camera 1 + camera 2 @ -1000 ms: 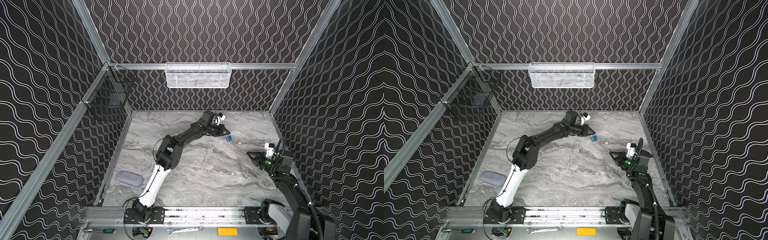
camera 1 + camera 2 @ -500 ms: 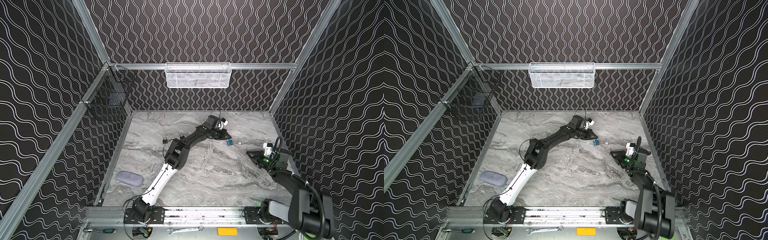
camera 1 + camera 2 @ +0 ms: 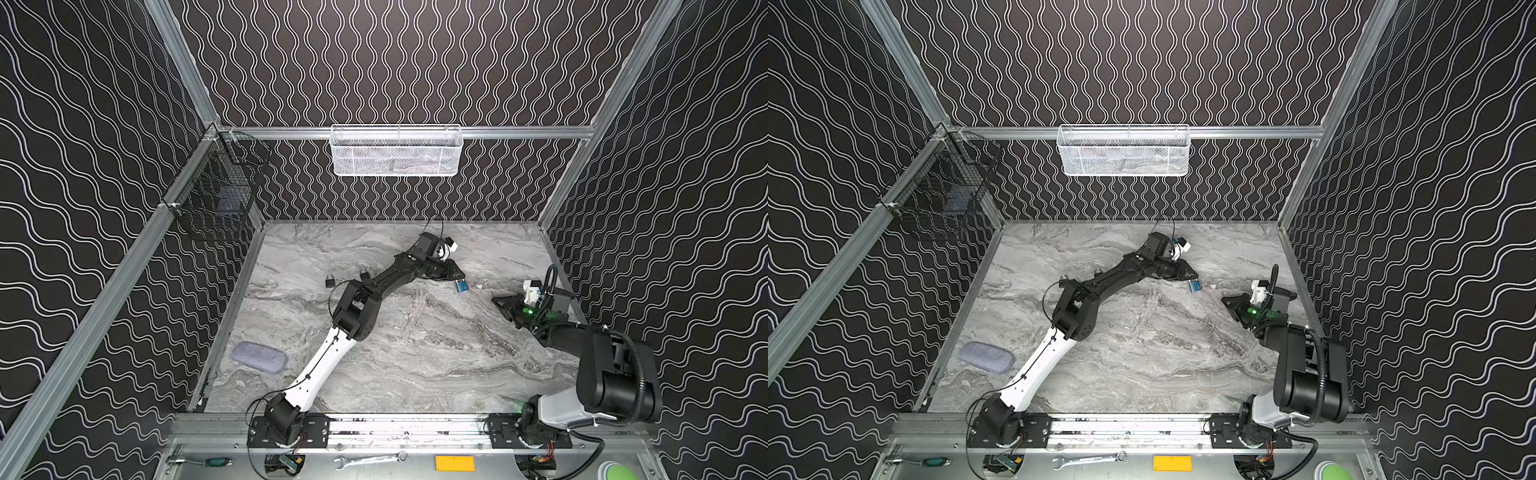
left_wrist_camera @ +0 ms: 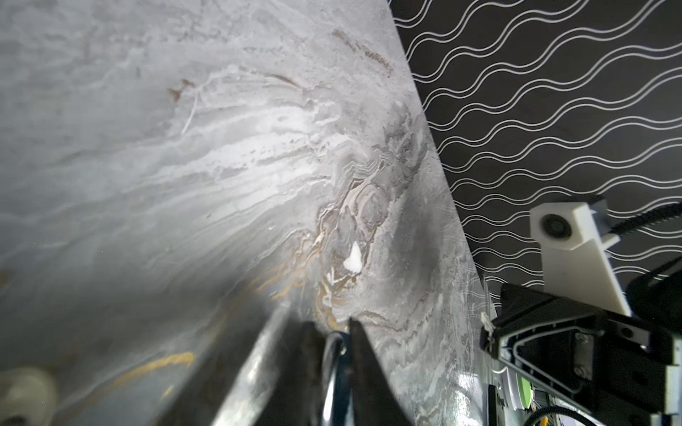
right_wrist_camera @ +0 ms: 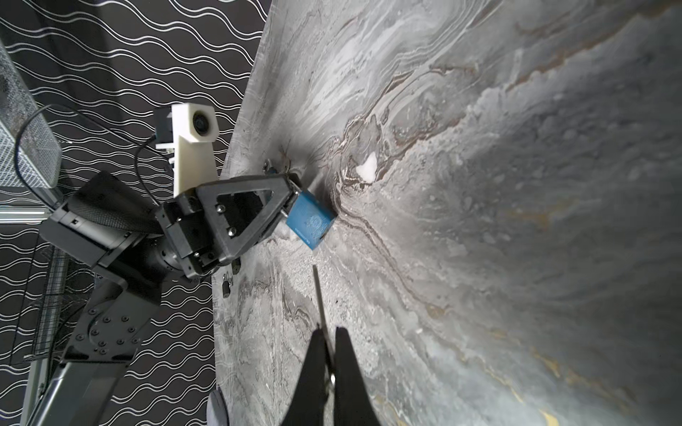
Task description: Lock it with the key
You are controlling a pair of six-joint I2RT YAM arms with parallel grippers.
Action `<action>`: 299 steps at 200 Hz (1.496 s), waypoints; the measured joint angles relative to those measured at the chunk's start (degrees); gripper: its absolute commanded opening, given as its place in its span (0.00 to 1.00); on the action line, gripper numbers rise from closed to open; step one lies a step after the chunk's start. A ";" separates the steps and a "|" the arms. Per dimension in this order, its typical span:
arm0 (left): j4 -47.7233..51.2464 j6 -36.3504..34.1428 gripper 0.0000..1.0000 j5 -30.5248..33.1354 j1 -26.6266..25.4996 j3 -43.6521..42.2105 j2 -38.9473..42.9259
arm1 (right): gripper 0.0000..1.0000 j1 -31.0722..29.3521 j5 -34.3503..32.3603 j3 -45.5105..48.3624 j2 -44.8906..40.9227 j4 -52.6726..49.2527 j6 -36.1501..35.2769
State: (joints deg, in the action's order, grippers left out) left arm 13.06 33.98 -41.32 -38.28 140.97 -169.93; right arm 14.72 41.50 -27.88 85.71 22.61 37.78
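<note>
A blue padlock point(image 3: 461, 286) point(image 3: 1195, 286) point(image 5: 309, 221) hangs tilted from my left gripper point(image 3: 456, 277) point(image 3: 1189, 277) point(image 4: 332, 326), which is shut on its silver shackle point(image 4: 332, 354). One lower corner of the padlock's body touches the marble table point(image 3: 415, 357), right of centre. My right gripper point(image 3: 497, 300) point(image 3: 1226, 300) point(image 5: 329, 331) is low over the table to the right, pointing at the padlock from a short distance. It is shut on the key point(image 5: 317, 295), whose thin blade sticks out past the fingertips toward the padlock's underside.
Two small black padlocks point(image 3: 330, 282) point(image 3: 364, 273) lie behind the left forearm. A grey pouch point(image 3: 259, 356) is at the near left. A white mesh basket point(image 3: 397, 150) hangs on the back wall and a black wire basket point(image 3: 216, 203) on the left wall. A white chip point(image 5: 367, 168) lies beside the blue padlock.
The left arm has stretched further right and brought the blue padlock down and a little nearer to the right gripper. The right gripper has come down too, still shut on the key.
</note>
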 measured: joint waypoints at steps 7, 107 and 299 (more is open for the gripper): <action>0.07 0.00 0.36 0.44 0.00 0.02 -0.02 | 0.00 0.00 -0.15 -0.02 0.09 0.00 -0.11; 0.09 0.24 0.59 2.32 -0.02 2.27 -0.20 | 0.00 -0.07 -0.39 -2.49 0.68 0.13 -0.79; -6.99 -2.36 0.99 6.03 7.15 -33.16 35.74 | 0.00 -10.21 -10.23 -25.09 18.64 -15.19 -8.46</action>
State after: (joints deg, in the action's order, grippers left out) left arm 6.07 31.62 -35.29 -31.14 107.81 -134.19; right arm 4.51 31.27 -52.97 104.36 7.42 29.32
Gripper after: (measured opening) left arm 0.983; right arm 0.060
